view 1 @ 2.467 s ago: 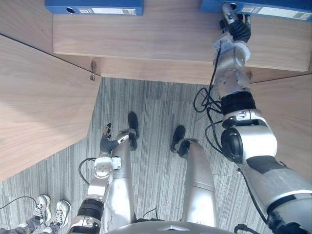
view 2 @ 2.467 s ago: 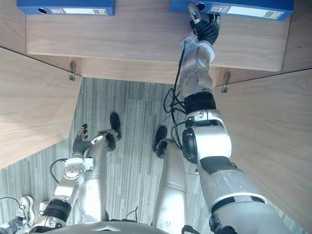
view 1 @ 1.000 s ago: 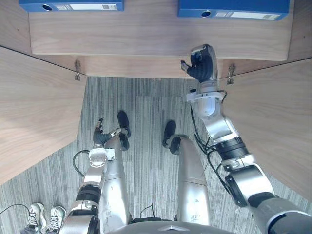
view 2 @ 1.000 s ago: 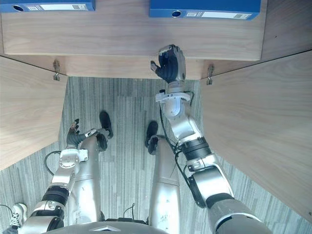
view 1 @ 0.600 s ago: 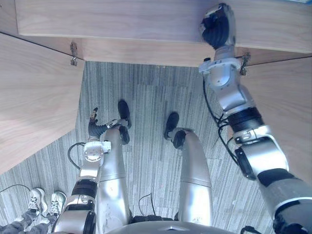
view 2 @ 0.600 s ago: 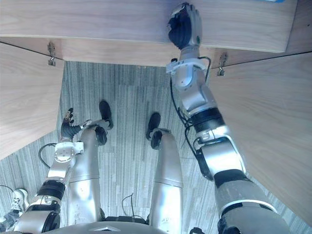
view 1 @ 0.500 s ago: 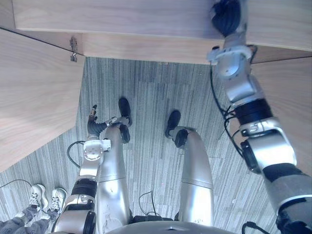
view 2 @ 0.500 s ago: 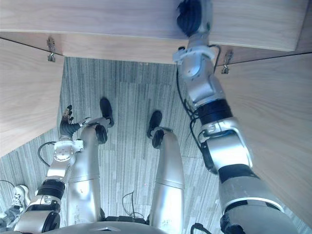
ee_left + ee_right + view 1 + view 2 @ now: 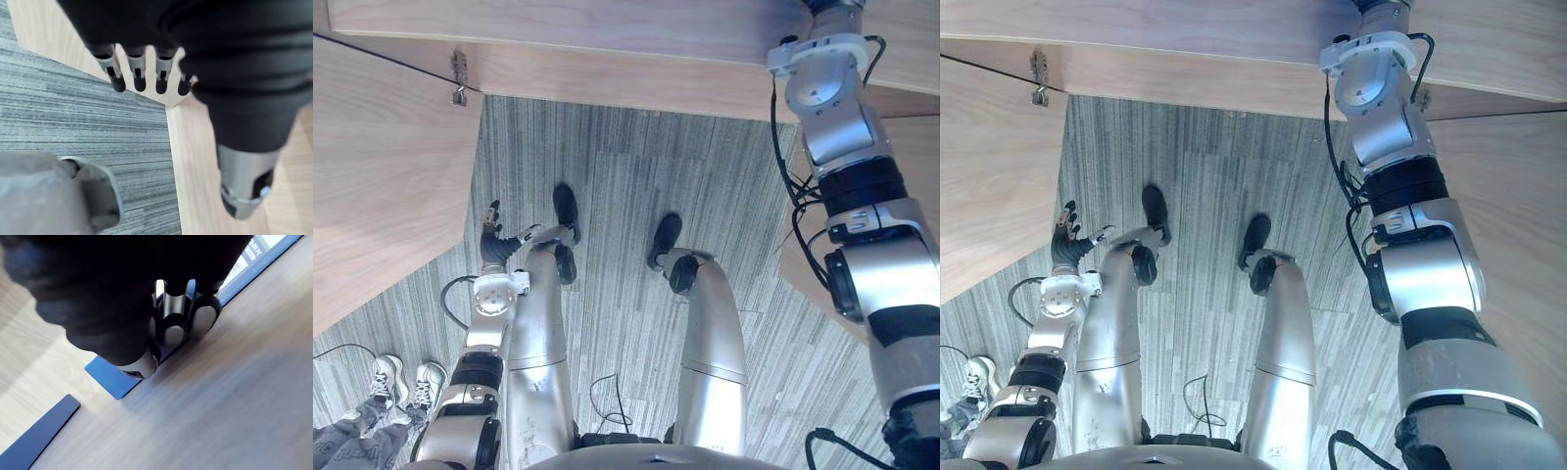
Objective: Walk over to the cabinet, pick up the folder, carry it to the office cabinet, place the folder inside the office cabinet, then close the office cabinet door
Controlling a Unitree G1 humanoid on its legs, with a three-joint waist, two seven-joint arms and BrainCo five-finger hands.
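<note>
A blue folder with a white label lies on the cabinet's wooden shelf. My right hand is shut, its curled fingers pressed against the folder's near edge with nothing held inside them. In the eye views the right arm reaches up over the shelf and past the top edge. My left hand hangs low beside my left side above the carpet, its fingers straight and empty.
A second blue folder lies on the same shelf to the side. The cabinet's left door and right door stand open on either side of me, with a hinge at the left. A person's shoes show at the lower left.
The camera has tipped down, so the folders have left the eye views. My curled right hand is at the folder's near edge, a little lower than before. The left hand hangs as before.
</note>
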